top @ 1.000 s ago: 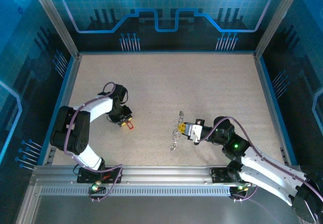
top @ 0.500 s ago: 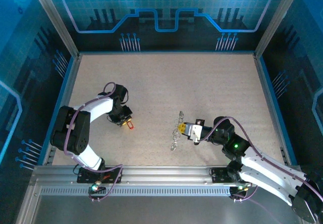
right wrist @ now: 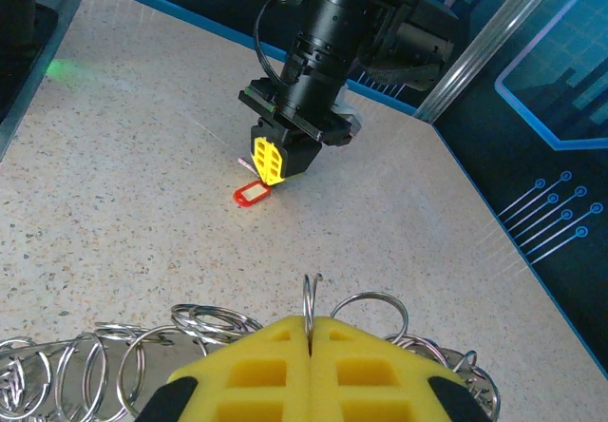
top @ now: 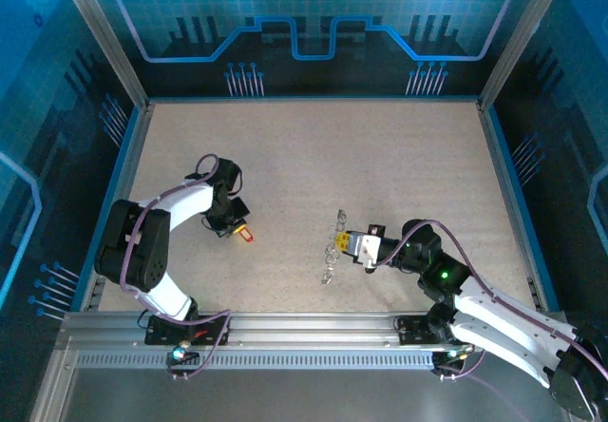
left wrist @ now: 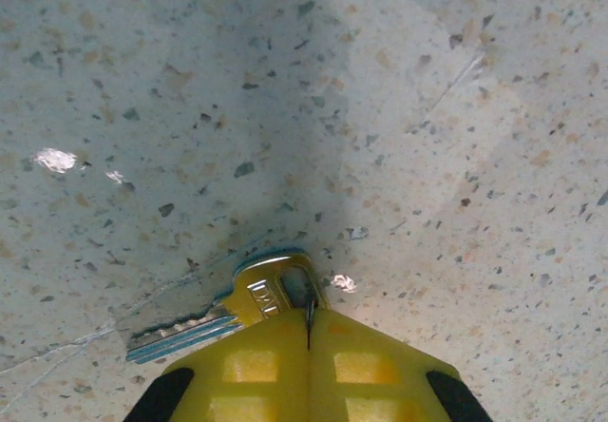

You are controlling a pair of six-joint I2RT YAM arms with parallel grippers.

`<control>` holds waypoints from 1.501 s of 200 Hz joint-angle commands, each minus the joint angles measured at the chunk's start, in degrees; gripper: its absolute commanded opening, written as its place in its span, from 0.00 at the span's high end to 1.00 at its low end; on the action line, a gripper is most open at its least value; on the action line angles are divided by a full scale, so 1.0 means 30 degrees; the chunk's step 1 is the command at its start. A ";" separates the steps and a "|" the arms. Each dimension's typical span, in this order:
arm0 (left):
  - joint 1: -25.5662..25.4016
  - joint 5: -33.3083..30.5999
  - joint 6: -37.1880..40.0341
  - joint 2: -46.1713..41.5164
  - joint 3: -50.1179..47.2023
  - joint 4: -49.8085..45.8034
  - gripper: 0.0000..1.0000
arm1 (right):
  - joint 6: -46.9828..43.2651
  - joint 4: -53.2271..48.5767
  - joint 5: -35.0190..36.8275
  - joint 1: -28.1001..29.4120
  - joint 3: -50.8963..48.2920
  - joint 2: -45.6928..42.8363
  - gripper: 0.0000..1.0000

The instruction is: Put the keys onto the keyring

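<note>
The left gripper (left wrist: 309, 325) has just drawn its yellow pads together over the small key with the brass-yellow head, red tag and short grey blade (top: 247, 236), which lies much where it lay a second ago, at about 8 o'clock on the speckled beige tabletop (top: 313, 146). In the left wrist view the pressed tips sit on the near rim of the key's head while the blade points away to 8 o'clock, flat on the surface. I cannot tell whether any of the rim is truly caught in the seam. Since the key seems to lie flat, I judge the hold doubtful until a lift proves it. The right gripper (right wrist: 309, 325) is also pressed shut, pinching one thin wire loop of the floppy chain of silvery rings that makes up the keyring (right wrist: 142, 357). The rest of that chain is held up well above the table at about 5 o'clock, with the key well apart from it at its 9 o'clock. Open tabletop lies between the two grippers, so carrying the key across toward 3 o'clock looks unobstructed. The blue side rim (top: 118, 189) stands near the left arm at 9 o'clock, and the aluminium rail (top: 304, 332) bounds the near edge at 6 o'clock
</note>
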 commanded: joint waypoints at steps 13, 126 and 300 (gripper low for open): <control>-0.0228 0.0427 0.2015 0.0091 0.1192 -0.1310 1.00 | -0.0184 0.0329 -0.0445 0.0084 0.0234 -0.0153 1.00; -0.4224 0.6937 1.6835 -0.8557 -0.1834 0.8917 1.00 | 0.0433 0.1422 -0.2041 -0.0458 -0.0054 -0.0106 1.00; -0.9354 0.9434 3.1725 -1.0129 -0.3974 0.9767 1.00 | 0.1360 -0.0671 -0.5218 -0.1007 0.2389 0.3339 1.00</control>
